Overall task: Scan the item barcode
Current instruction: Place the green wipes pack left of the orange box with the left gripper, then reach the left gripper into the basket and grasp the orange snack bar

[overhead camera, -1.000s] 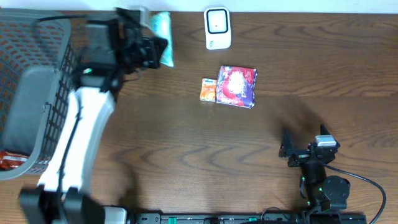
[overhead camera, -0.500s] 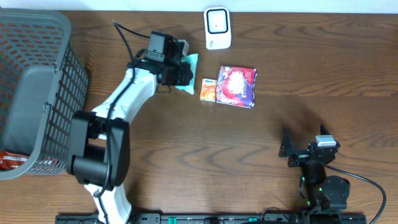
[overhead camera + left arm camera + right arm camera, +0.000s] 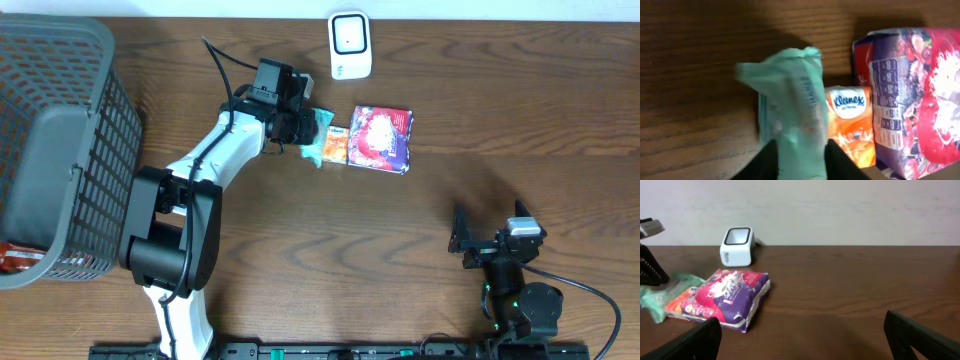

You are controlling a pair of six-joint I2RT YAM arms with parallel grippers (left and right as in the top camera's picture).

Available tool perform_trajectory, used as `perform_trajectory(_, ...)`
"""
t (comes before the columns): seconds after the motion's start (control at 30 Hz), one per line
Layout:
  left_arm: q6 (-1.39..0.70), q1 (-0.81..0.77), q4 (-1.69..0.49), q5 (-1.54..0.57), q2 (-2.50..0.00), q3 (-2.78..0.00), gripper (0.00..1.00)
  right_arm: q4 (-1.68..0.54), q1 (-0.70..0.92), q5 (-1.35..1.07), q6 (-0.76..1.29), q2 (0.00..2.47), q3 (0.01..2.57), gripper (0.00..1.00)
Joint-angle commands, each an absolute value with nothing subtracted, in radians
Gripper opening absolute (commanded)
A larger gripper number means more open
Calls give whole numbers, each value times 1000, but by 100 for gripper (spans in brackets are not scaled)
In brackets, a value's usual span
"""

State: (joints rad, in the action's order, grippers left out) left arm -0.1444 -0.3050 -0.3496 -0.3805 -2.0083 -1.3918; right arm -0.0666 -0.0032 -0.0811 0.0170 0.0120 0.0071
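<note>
From above, I see the white scanner (image 3: 350, 45) at the far edge of the worktop (image 3: 300, 260). The left pincer (image 3: 303, 128) is near the scanner, a bit to its left and closer to me. The green pack (image 3: 320, 143) is at its tip. An orange tissue pack (image 3: 335, 146) and a purple and red pack (image 3: 381, 138) lie just in front of the scanner. The grey basket (image 3: 60, 120) is far to the left of the scanner. The right pincer (image 3: 478, 238) is well apart from the scanner, near my edge.

In the left wrist view, the green pack (image 3: 795, 115) sits between the two fingers (image 3: 767, 161). They are close on both sides, but I cannot tell if they squeeze it. The orange tissue pack (image 3: 852, 125) touches the green one.

In the right wrist view, the scanner (image 3: 737, 246) stands upright. The purple and red pack (image 3: 727, 297) lies in front of it. The green pack (image 3: 657, 297) is further left. The right pincer (image 3: 801, 322) is wide and holds nothing.
</note>
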Motion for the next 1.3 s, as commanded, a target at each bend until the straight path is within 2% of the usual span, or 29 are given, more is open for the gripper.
perform_trajectory(0.0, -135, -297, -345, -365, -2006, -1403, 34, -71, 2, -77, 14, 6, 6, 99)
perform_trajectory(0.13, -136, -274, -349, -365, -1932, -1414, 43, -71, 2, -77, 14, 6, 6, 99)
perform_trajectory(0.2, -135, -254, -349, -365, -1858, -1414, 62, -71, 2, -77, 14, 6, 6, 99)
perform_trajectory(0.23, -135, -243, -349, -365, -1820, -1414, 66, -71, 2, -77, 14, 6, 6, 99)
perform_trajectory(0.3, -135, -219, -350, -365, -1742, -1414, 67, -71, 2, -77, 14, 6, 6, 99)
perform_trajectory(0.4, -134, -169, -355, -365, -1615, -1414, 75, -71, 2, -77, 14, 6, 6, 99)
perform_trajectory(0.57, -111, -64, -381, -348, -1454, -1414, 81, -71, 2, -77, 14, 6, 6, 99)
perform_trajectory(0.77, -122, 111, -427, -138, -1341, -1414, 82, -71, 2, -77, 14, 6, 6, 99)
perform_trajectory(0.97, -287, 336, -435, -76, -1325, -1414, 91, -71, 2, -77, 14, 6, 6, 99)
perform_trajectory(1.03, -331, 414, -445, -76, -1329, -1414, 98, -71, 2, -77, 14, 6, 6, 99)
perform_trajectory(1.27, -444, 629, -544, -65, -1363, -1414, 98, -71, 2, -77, 14, 6, 6, 99)
